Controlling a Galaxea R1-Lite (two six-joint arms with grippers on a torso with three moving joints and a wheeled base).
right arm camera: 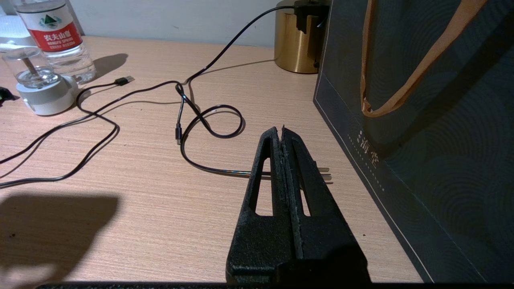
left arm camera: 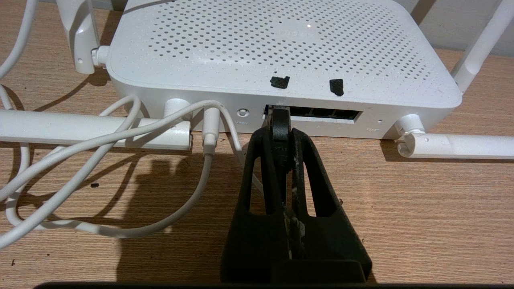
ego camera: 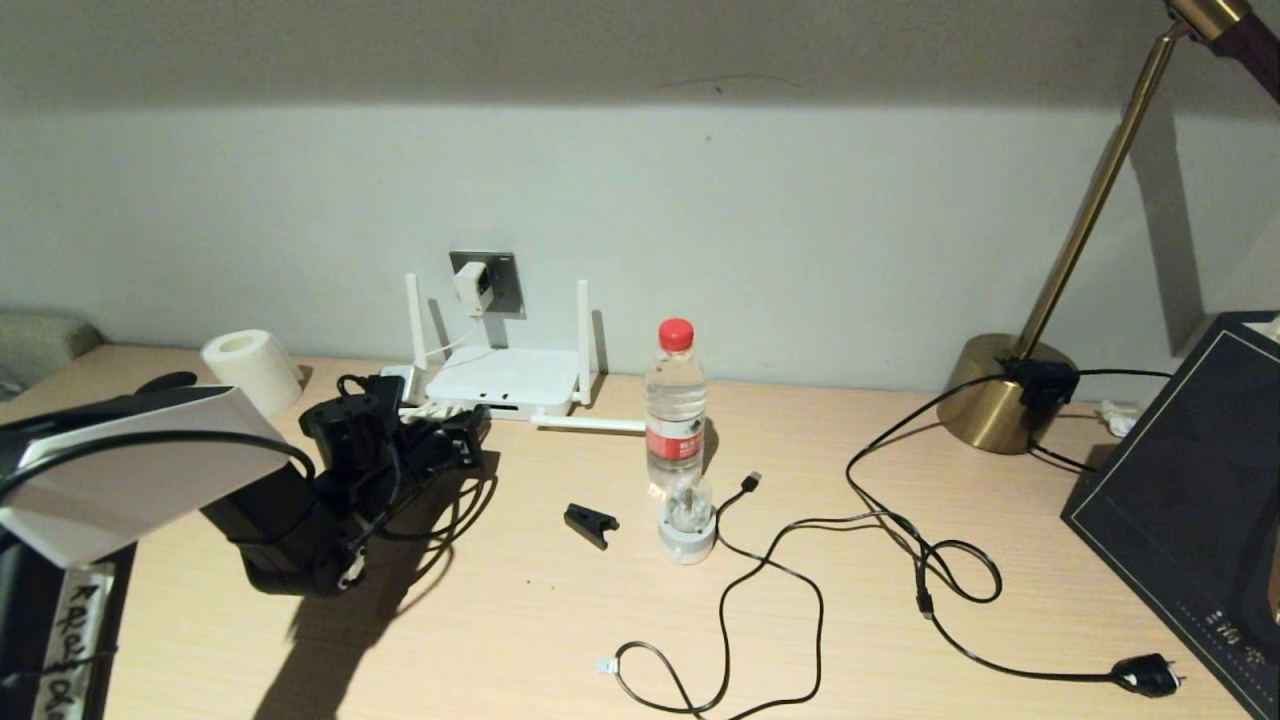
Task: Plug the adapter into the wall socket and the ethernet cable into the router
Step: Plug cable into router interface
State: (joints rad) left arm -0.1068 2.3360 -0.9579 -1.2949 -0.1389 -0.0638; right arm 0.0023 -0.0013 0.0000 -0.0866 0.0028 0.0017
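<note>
The left wrist view shows what the head view cannot: the left claw (left arm camera: 282, 132) is pressed together on a thin black piece, the end of the ethernet cable (left arm camera: 280, 124), and holds it right at the left end of the router's (left arm camera: 281, 52) dark port slot. Whether the connector is seated in the port cannot be told. A white cord (left arm camera: 120, 136) loops over the surface (left arm camera: 421, 208) beside the claw and runs into a white plug on the router's port edge; two antennas lie flat on the surface along that edge.

From the head view, the left arm reaches in low from the left, its claw (ego camera: 470, 430) level and pointing at the router (ego camera: 505, 380), which sits against the wall. Just above the router is the socket (ego camera: 500, 285), with the adapter (ego camera: 472, 288) in it (its cord drops down toward the router). A paper roll (ego camera: 252, 370) stands left of the router, a bottle (ego camera: 675, 405) to its right, and a small black clip (ego camera: 590, 524) lies in front, nearer the robot.

The right wrist view alone shows the right claw (right arm camera: 282, 130): fingers shut against each other, gripping nothing, hovering over the surface well right of the router, above a black lamp cord (right arm camera: 209, 120) and beside a dark bag (right arm camera: 421, 140). A brass lamp base (right arm camera: 295, 38) stands beyond it.
</note>
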